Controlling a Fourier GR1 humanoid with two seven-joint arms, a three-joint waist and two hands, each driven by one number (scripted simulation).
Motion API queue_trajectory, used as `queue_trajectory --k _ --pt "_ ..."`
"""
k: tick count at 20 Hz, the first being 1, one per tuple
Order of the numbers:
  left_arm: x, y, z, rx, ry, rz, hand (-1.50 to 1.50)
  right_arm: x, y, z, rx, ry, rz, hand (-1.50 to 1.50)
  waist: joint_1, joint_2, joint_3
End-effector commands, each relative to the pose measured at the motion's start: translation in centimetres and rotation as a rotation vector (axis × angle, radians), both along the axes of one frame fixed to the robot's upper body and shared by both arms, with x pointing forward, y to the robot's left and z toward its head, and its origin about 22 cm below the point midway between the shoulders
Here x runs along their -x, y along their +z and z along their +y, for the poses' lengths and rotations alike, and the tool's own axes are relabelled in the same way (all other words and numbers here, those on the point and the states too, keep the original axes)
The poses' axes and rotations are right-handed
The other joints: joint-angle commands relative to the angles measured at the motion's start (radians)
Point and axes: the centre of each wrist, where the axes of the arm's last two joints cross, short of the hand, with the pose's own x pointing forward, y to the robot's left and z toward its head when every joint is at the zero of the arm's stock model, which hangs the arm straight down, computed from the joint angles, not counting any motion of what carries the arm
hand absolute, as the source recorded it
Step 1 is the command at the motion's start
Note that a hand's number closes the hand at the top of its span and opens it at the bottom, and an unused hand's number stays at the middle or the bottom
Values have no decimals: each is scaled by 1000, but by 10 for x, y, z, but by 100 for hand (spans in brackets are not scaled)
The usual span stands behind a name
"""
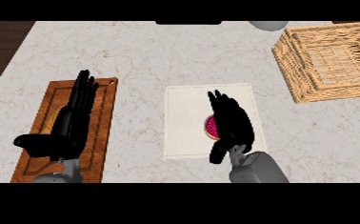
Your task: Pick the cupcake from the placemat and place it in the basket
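A cupcake (pixel 209 126) with pink top sits on the white placemat (pixel 186 118) at the counter's middle; only its left edge shows. My right hand (pixel 231 123) lies over it, fingers pointing away and slightly bent, thumb low at the left, and hides most of it. Whether the fingers close round the cupcake I cannot see. The woven basket (pixel 320 61) stands at the far right, well apart from the hand. My left hand (pixel 70 123) rests open over a wooden board, fingers straight.
A brown wooden cutting board (pixel 105 123) lies at the left under my left hand. A grey round object (pixel 268 25) sits at the counter's far edge, next to a dark item (pixel 188 22). The counter's left edge shows dark floor.
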Motion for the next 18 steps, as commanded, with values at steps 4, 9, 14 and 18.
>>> queue_trajectory --k 4,9,14,18 --pt "1 17 10 11 0 -2 0 9 -25 -1 30 73 63 150 1 0 0" --pt "8 18 -14 2 0 16 0 13 -27 6 56 154 22 150 0 -1 0" --pt "0 -8 16 19 -12 3 0 -2 -19 15 113 178 -4 150 1 0 0" --pt "6 6 7 -14 6 11 0 11 -64 -63 138 248 -26 150 0 1 1"
